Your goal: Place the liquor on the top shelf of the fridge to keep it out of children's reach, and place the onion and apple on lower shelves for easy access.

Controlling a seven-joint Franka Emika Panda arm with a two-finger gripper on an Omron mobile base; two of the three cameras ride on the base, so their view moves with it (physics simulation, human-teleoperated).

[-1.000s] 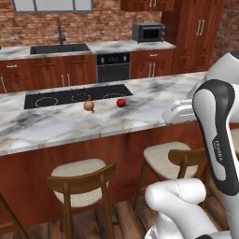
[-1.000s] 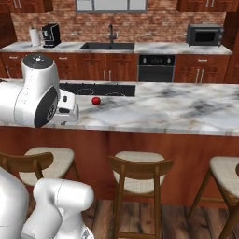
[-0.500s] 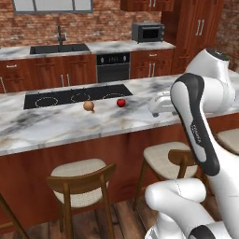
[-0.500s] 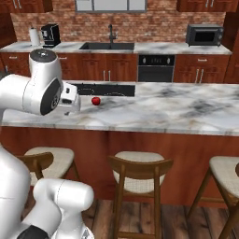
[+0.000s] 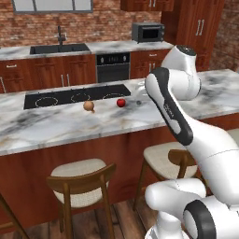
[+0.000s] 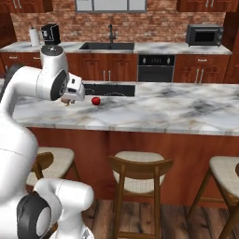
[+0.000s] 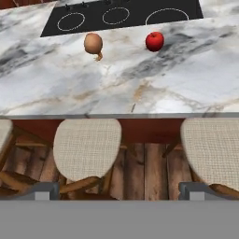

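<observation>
Right now your gripper (image 7: pixel 116 191) sits at the hand view's bottom edge, jaws fully apart, holding nothing. Onion (image 7: pixel 93 43) upper left, apple (image 7: pixel 154 41) upper right, both on the marble counter (image 7: pixel 140 84).

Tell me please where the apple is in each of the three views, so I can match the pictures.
Left base view: the apple lies on the marble counter, centre, right of the onion, just in front of the black cooktop.
Right base view: left of centre, in front of the cooktop.
Hand view: upper right, right of the onion, below the cooktop.
Shared landmark: the black cooktop.
</observation>
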